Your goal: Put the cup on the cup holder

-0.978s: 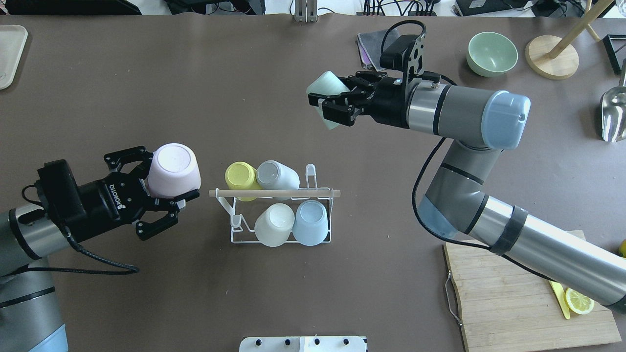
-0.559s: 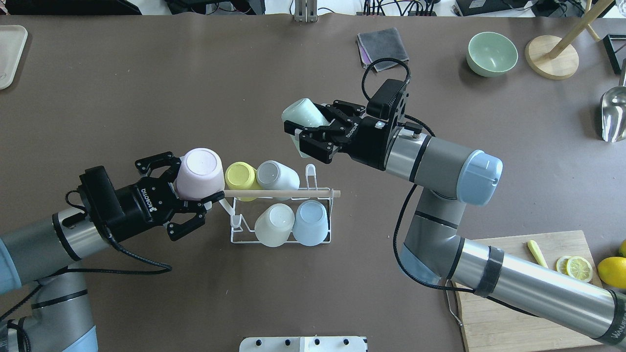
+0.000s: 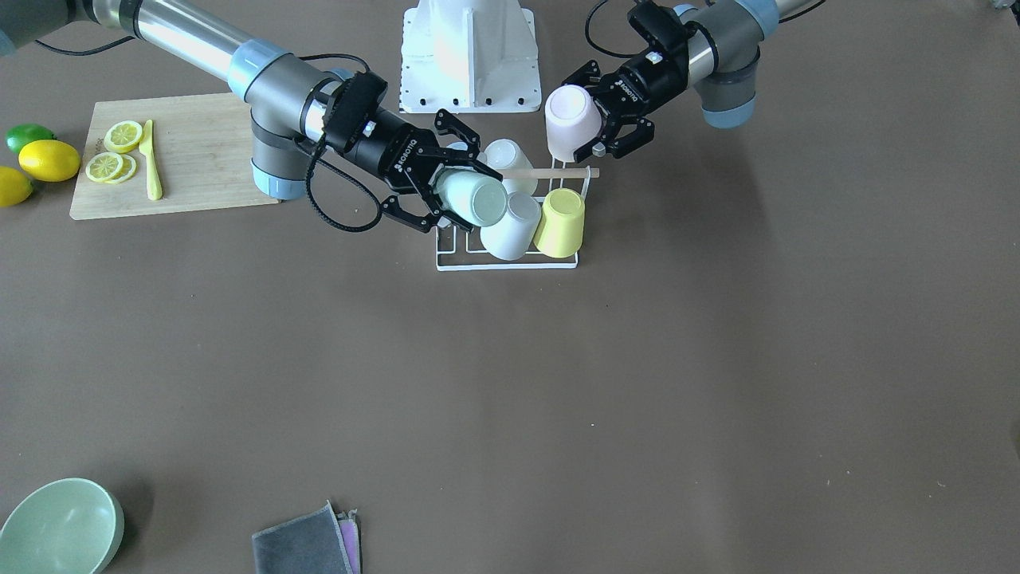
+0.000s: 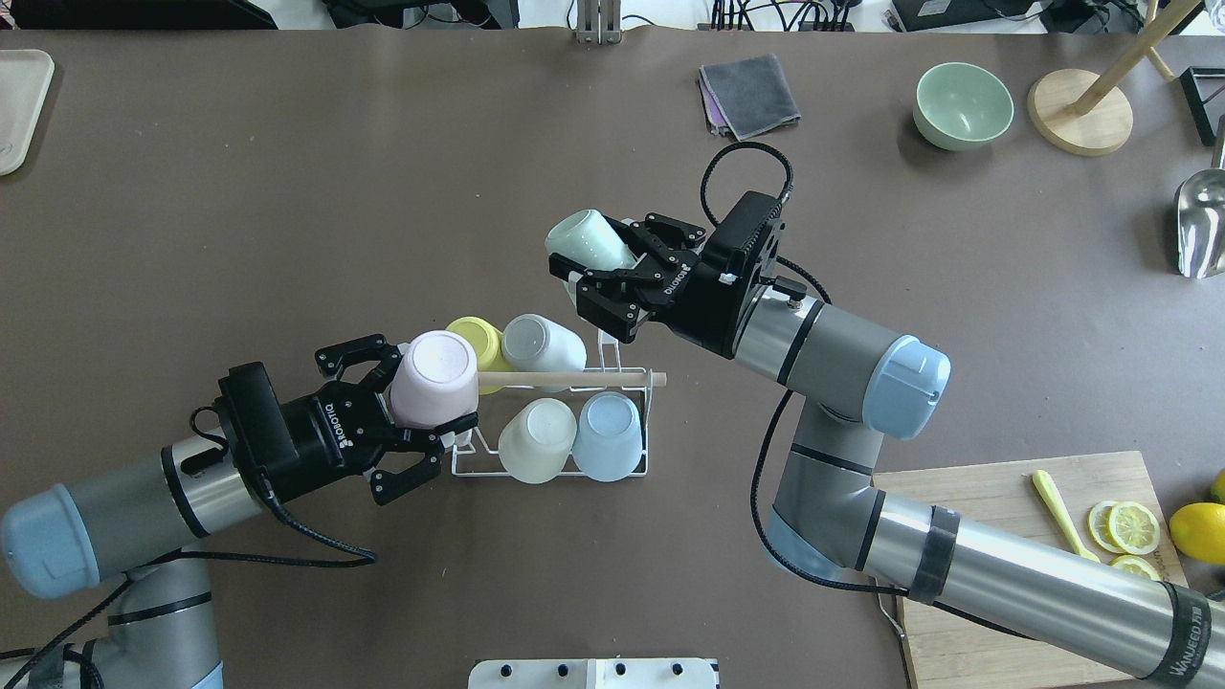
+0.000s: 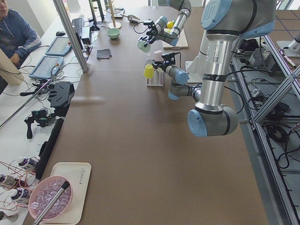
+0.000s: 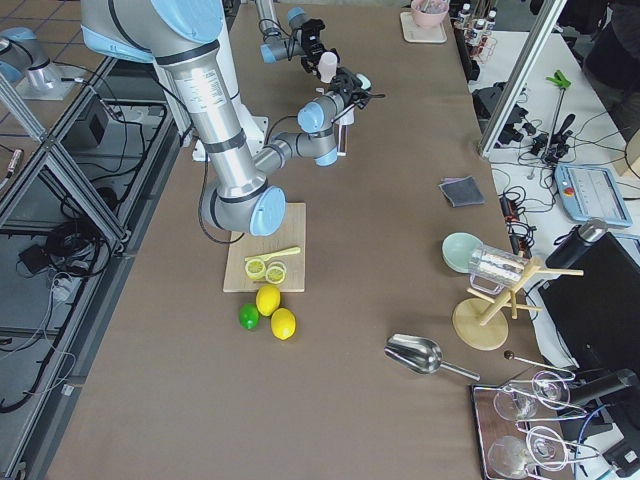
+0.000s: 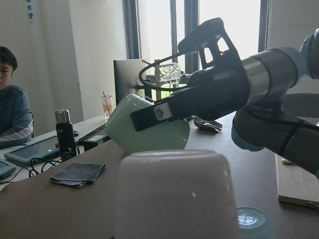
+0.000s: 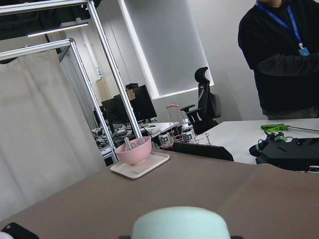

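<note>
Pink cup (image 4: pixel 435 380), clamped in our left gripper (image 4: pixel 426 392), has reached the rack (image 4: pixel 550 476); right gripper (image 4: pixel 601 258), clamping the green cup (image 4: pixel 584 239), has come close too.

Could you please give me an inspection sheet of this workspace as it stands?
Surface: brown table, no spills seen.
Job's things: cup holder carries four cups; pink cup and mint cup held near it.
Clutter: bowl, cloth, cutting board with lemon slices, scoop.
Grippers: left gripper shut on pink cup; right gripper shut on mint cup.
Cables: wrist cables loop free of the holder.
Surroundings: person seated at side desk.
</note>
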